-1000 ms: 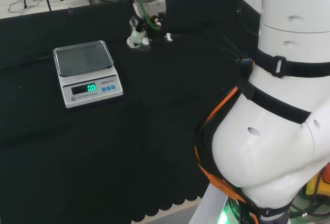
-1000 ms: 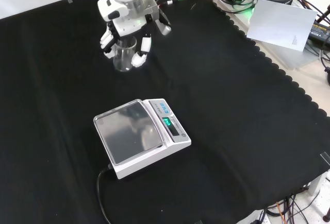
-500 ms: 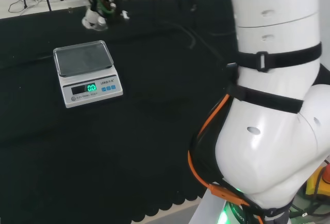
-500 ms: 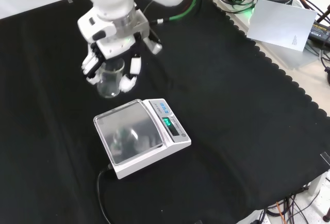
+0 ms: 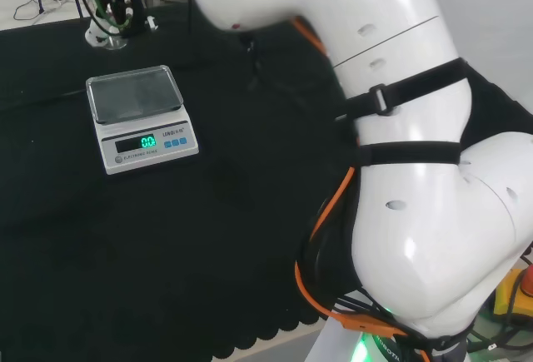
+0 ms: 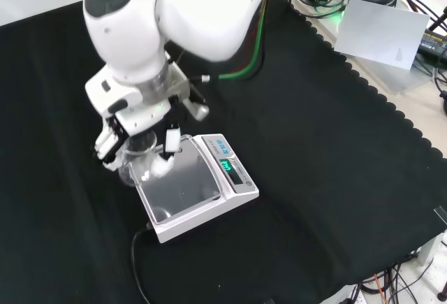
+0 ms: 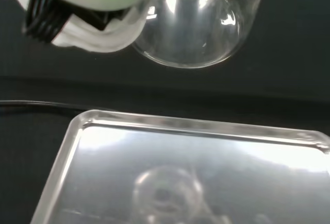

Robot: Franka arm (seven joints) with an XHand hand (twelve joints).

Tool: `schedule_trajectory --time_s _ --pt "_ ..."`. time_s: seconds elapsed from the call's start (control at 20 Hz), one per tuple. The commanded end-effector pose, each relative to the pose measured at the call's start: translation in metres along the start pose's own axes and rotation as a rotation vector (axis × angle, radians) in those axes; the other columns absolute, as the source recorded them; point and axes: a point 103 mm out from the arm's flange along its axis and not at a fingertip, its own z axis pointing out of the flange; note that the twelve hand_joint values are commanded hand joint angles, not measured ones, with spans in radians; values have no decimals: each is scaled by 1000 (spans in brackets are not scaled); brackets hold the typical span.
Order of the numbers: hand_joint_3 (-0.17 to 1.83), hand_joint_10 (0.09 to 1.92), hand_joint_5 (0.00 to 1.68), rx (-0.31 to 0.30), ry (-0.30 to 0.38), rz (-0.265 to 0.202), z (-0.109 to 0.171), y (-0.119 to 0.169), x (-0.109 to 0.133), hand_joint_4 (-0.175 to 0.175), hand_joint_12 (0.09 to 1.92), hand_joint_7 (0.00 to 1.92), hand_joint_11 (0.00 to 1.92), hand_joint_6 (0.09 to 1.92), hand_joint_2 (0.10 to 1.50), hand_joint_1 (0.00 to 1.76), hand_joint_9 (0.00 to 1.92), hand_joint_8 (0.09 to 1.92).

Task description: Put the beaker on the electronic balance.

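Note:
A clear glass beaker [image 6: 137, 165] hangs in my hand [image 6: 143, 138], whose fingers are curled round it. In the front view the beaker is above the left edge of the electronic balance [image 6: 192, 184]. The wrist view shows the beaker's round bottom [image 7: 193, 33] close up, lifted clear of the balance's shiny pan [image 7: 180, 172], with a finger [image 7: 87, 26] beside it. In the head view the hand [image 5: 111, 14] sits beyond the far edge of the balance [image 5: 139, 117], whose display glows green.
Black cloth [image 6: 314, 164] covers the bench. The balance's power cable [image 6: 137, 265] trails off toward the front edge. The arm's big white links [image 5: 416, 171] stand at the right of the head view. Cables and a grey sheet [image 6: 380, 31] lie beyond the cloth.
The hand has carried the beaker from farther back on the cloth toward the balance, leftward in the head view and downward in the front view. It is now over the pan's edge.

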Motion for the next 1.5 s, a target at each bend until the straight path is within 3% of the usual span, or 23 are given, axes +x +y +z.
schedule_trajectory --time_s 0.05,0.3,0.65,0.85,0.9,0.95,1.0,1.1,1.25,1.3,1.5 --pt "906 1161 979 140 -2 -63 45 -60 25 18 842 1005 1243 1223 684 1235 1225 1340" --pt "912 1159 982 112 54 -92 45 -82 20 17 842 1008 1241 1220 679 1236 1228 1338" --pt "916 1158 981 189 53 -73 80 -92 13 15 842 1012 1239 1220 677 1237 1229 1337" --pt "917 1157 980 197 50 -64 89 -91 12 13 842 1013 1238 1219 676 1237 1229 1337" --pt "842 1153 960 214 67 -75 89 -91 10 -55 834 968 1240 1231 719 1202 1213 1370" --pt "822 1143 835 229 76 -82 88 -90 11 -105 822 907 1255 1279 687 1199 1185 1394" --pt "828 1066 599 232 73 -92 86 -89 11 -110 870 785 1156 1186 610 1167 1115 1326" --pt "774 947 244 226 72 -102 82 -88 12 -101 1099 539 833 798 509 1051 915 1183" --pt "537 875 37 204 85 -118 74 -89 9 -68 1395 162 320 186 500 818 499 965" --pt "458 877 17 194 87 -124 70 -90 8 -59 1460 91 213 93 510 763 402 915" --pt "205 887 0 145 87 -155 50 -95 3 -29 1552 4 18 87 551 626 164 575"
